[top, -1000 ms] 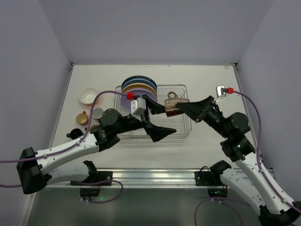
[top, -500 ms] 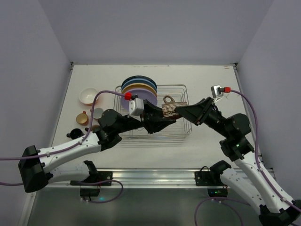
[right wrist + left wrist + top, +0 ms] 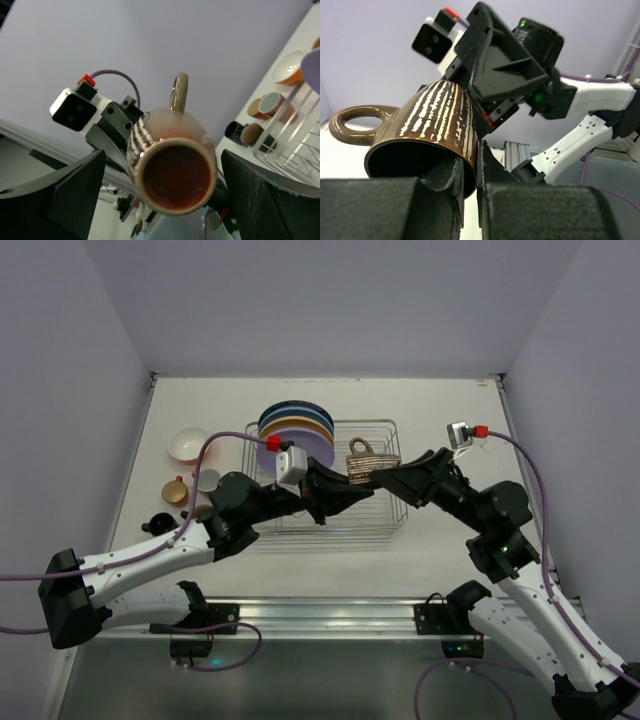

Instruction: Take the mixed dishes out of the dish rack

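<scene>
Cup (image 3: 365, 462), brown with pale streaks, hangs above the right half of the rack (image 3: 391, 512), between the two grippers. The left gripper (image 3: 345, 492) is clamped on its rim: in the left wrist view one finger (image 3: 445, 185) sits inside the mouth and the other presses the outer wall. The cup lies on its side, mouth toward the left arm, with the loop handle pointing toward the far edge of the table.

The right gripper (image 3: 388, 480) faces the cup's base. Its fingers (image 3: 75, 195) are spread wide on either side of the base, and neither touches the cup in the right wrist view.

The rack stands mid-table, a little toward the far edge. Plates (image 3: 296, 432) stand on edge in its far left part, a lavender one nearest, yellow and blue behind.

On the table by the left edge are an orange bowl (image 3: 188, 445), white inside, and nearer the arms a cluster of small cups (image 3: 190, 495), well apart from the rack's right half.
</scene>
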